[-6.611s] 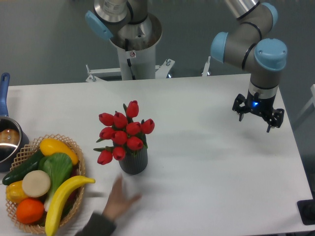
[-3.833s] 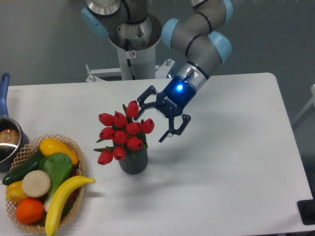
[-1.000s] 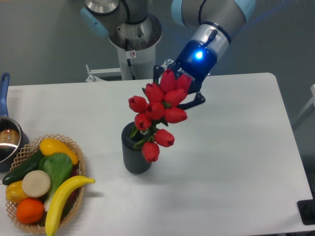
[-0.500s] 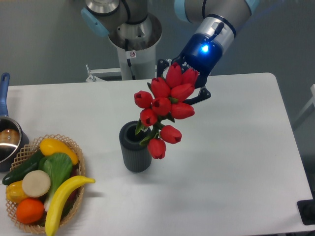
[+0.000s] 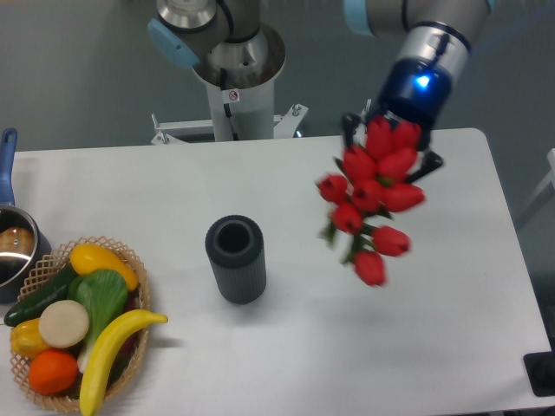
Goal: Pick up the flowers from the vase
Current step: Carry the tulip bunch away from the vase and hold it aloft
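The gripper (image 5: pixel 388 149) hangs above the table (image 5: pixel 286 347) near its far edge, right of centre, its dark fingers (image 5: pixel 349 127) closed round the top of the flowers (image 5: pixel 371 198). The bunch of red tulip buds is clear of the surface, slightly blurred, and trails down and a little to the left from the jaws; the lowest bud shows over the white tabletop, well to the right of the vase (image 5: pixel 235 259). Green stems and leaves peek out between the lower buds. A blue light glows on the wrist just above the fingers. The vase stands upright around the middle of the table, somewhat left of centre, a dark grey ribbed cylinder with its round mouth open and nothing in it. Near the front left corner sits a woven basket (image 5: pixel 132 345) filled with produce: a banana (image 5: pixel 106 346) along its right side, an orange (image 5: pixel 52 370) at the front, a green leafy vegetable (image 5: pixel 106 295), a cucumber (image 5: pixel 39 296), a pale round piece (image 5: pixel 63 322) and a yellow squash (image 5: pixel 100 261) at the back. At the left edge, just behind the basket, a pot (image 5: pixel 13 247) with a blue handle is partly cut off by the frame. The arm's base column (image 5: pixel 234 82) rises behind the far edge.
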Controlling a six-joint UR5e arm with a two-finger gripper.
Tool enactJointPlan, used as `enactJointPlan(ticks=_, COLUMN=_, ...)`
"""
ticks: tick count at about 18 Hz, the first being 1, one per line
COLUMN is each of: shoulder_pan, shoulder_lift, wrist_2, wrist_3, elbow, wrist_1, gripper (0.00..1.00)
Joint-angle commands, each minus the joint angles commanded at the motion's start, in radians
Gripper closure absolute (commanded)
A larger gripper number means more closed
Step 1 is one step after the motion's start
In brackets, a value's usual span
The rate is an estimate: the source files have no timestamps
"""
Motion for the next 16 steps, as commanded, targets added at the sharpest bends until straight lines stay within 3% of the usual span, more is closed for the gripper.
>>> enactJointPlan(ticks=3, shoulder_pan=-0.002, shoulder_lift=-0.034, wrist_2=0.075, wrist_3=0.057, elbow=-0.002, wrist_1=0.000, gripper=1.00)
enactJointPlan(ticks=7, shoulder_pan=-0.003, shoulder_lift=-0.035, wrist_2=0.325, wrist_3=0.123, elbow=-0.024, wrist_1=-0.006, gripper=1.00)
enactJointPlan(ticks=10, shoulder_pan=-0.005, shoulder_lift=-0.054, wrist_2=0.399, wrist_3=0.140, elbow=-0.035, wrist_1=-0.005, gripper=1.00)
enactJointPlan(ticks=14, shoulder_pan=-0.040, shoulder_lift=-0.100, wrist_2=0.600, wrist_3=0.180, elbow=0.000, wrist_1=-0.005, gripper=1.00)
enactJointPlan(ticks=16, shoulder_pan=-0.072, shoulder_lift=-0.141, wrist_2=0.690, wrist_3=0.181, elbow=0.053, wrist_1=-0.009, gripper=0.99)
